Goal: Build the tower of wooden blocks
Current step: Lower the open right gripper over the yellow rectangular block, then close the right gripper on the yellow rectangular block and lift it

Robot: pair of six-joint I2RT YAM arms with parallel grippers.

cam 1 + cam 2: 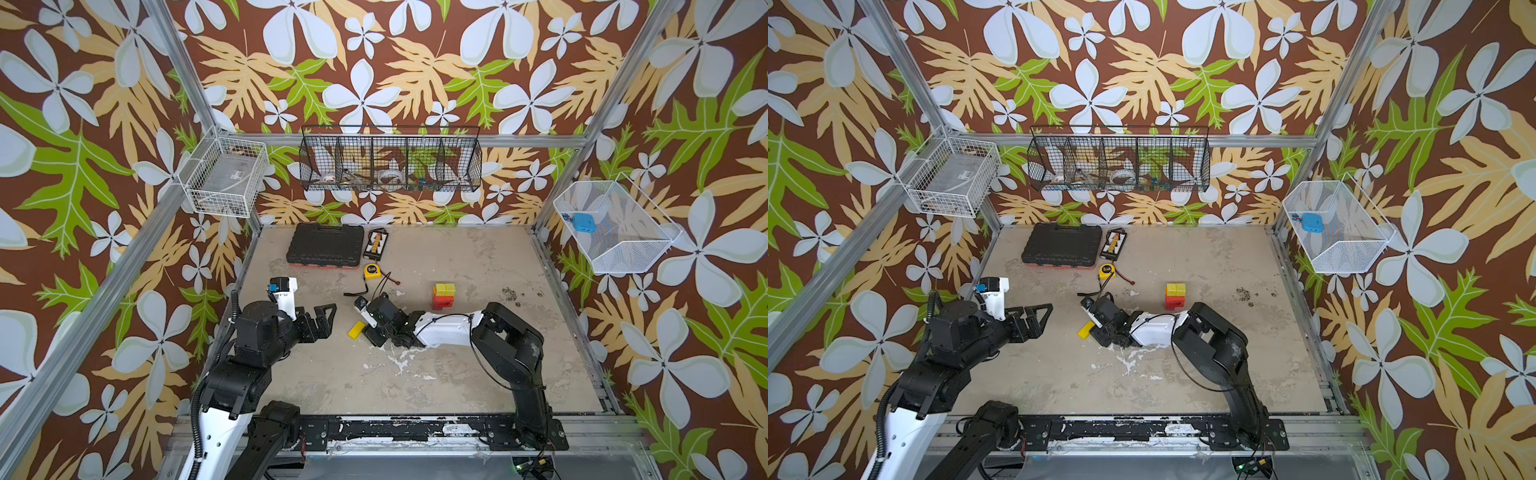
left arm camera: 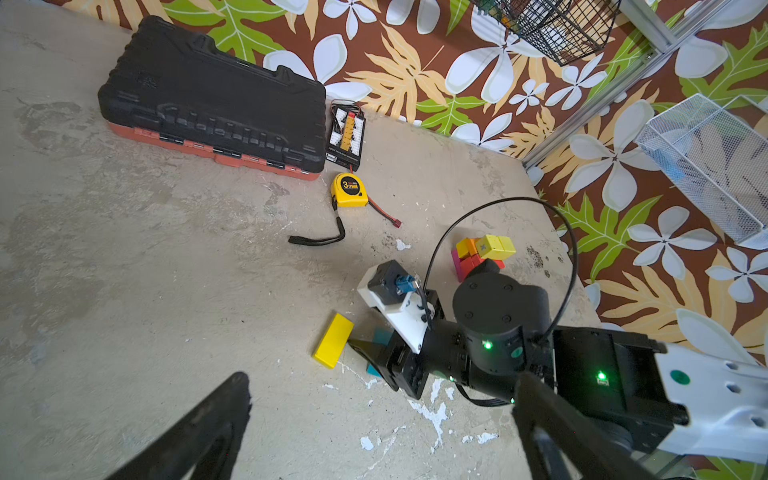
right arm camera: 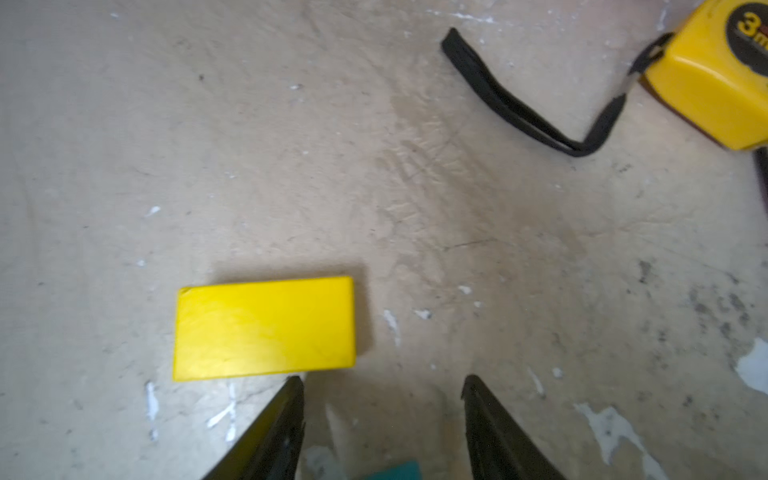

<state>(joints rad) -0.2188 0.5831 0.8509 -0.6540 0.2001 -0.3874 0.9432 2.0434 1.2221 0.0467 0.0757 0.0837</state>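
- Down low over the table (image 1: 457,374) with the right gripper (image 3: 382,380): jaws partly apart, astride a teal block (image 3: 395,469), daylight on both sides of it, so gripping nothing as far as can be seen.
- Over to the left gripper (image 1: 325,322): spread as wide as possible, empty, hanging above the left side of the table.
- Finding the tower (image 1: 443,296) well to the right of the teal block: yellow cubes on top, orange and red beneath, pink at the foot in the left wrist view.
- Trouble spot: one finger tip almost touching the loose yellow brick (image 3: 266,328), so likely to shove or spin it on closing.
- Could also catch the teal block deep near the finger roots and off-centre, then twist or drop it on the lift.
- Looks like a fair carry to the tower, with the right arm lying just in front of it; could topple the stack with one careless swing.
- Worth minding the tape measure (image 1: 372,271) and its black strap (image 3: 519,108) close by: could snag.
- Up on the back wall, a black wire basket (image 1: 478,166), split into compartments, holding tape rolls and bits too small to name.
- On the left wall, a white wire basket (image 1: 216,203), holding a clear flat box (image 1: 226,178).
- On the right wall, a white mesh basket (image 1: 631,253), holding one blue thing (image 1: 582,222), shape unclear.
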